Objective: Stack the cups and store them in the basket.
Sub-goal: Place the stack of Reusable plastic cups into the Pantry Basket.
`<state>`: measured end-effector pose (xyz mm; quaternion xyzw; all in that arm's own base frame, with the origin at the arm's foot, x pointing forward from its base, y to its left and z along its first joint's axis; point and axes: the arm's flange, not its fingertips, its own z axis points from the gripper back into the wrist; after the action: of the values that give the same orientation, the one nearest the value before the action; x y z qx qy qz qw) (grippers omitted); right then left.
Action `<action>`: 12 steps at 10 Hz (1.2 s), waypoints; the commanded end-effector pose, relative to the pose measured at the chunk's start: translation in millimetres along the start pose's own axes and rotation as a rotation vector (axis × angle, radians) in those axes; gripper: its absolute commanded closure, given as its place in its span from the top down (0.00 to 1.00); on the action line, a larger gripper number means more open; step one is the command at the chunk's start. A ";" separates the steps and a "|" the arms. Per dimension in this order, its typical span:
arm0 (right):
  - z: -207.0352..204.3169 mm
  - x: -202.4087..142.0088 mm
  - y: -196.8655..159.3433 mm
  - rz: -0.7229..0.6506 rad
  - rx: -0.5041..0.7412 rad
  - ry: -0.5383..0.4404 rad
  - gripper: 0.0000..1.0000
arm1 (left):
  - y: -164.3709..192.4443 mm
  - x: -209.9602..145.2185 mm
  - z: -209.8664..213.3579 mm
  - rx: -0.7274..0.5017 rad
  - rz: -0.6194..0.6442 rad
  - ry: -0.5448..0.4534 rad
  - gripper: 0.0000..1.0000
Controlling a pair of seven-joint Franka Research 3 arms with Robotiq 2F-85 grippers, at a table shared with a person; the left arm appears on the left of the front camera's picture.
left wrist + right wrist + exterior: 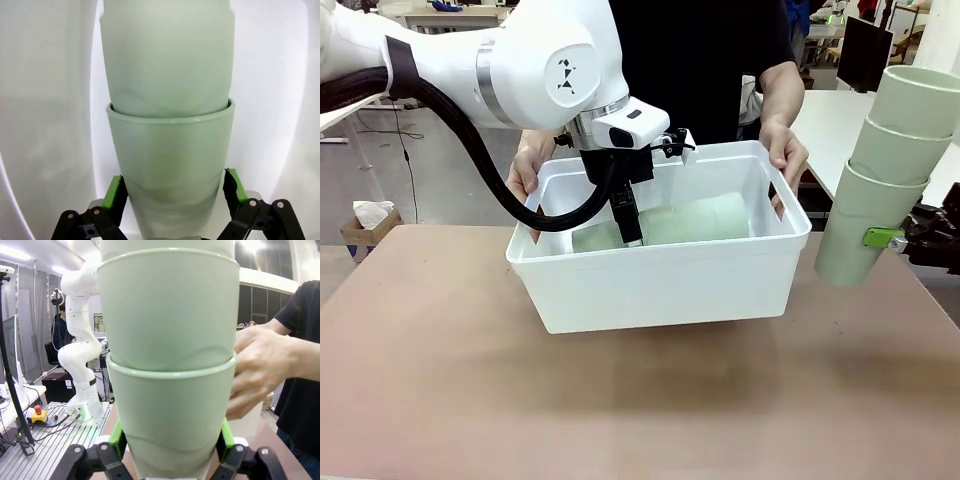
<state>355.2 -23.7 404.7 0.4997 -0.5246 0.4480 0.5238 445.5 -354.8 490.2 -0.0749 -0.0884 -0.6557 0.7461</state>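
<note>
Right stack of cups [170, 340] sits closest to the lens, with the lowest cup clamped between the green pads [118, 439] of the right end effector [171, 440]. Both pads press against the cup wall, one each side. In the front view this stack shows three nested pale green cups. It is tilted, rims up and leaning toward the robot's right, and held in the air above the bench [620, 420], just beside the basket's right end and apart from it. The basket [660, 285] is white and is held up above mid-bench. A person at the far side has one hand [525, 170] on the rim of its left short end and the other hand [783, 145] on the right short end. The left end effector [175, 192] reaches down inside the basket, its fingers open on either side of the left stack of cups [170, 100]. Two nested cups are visible there, the outer one straddled near its base. In the front view the left stack lies roughly on its side within the basket, below the rim, rims toward the robot's right. Contact with the basket floor: cannot tell.
</note>
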 end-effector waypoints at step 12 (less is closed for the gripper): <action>0.3 3.6 0.7 0.010 0.001 -0.006 0.86 | -41.1 -73.5 185.0 -0.187 -0.129 -0.526 1.00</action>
<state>355.2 -23.8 404.6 0.4996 -0.5247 0.4479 0.5239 396.1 -270.9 657.0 -0.2697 -0.2185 -0.6699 0.6563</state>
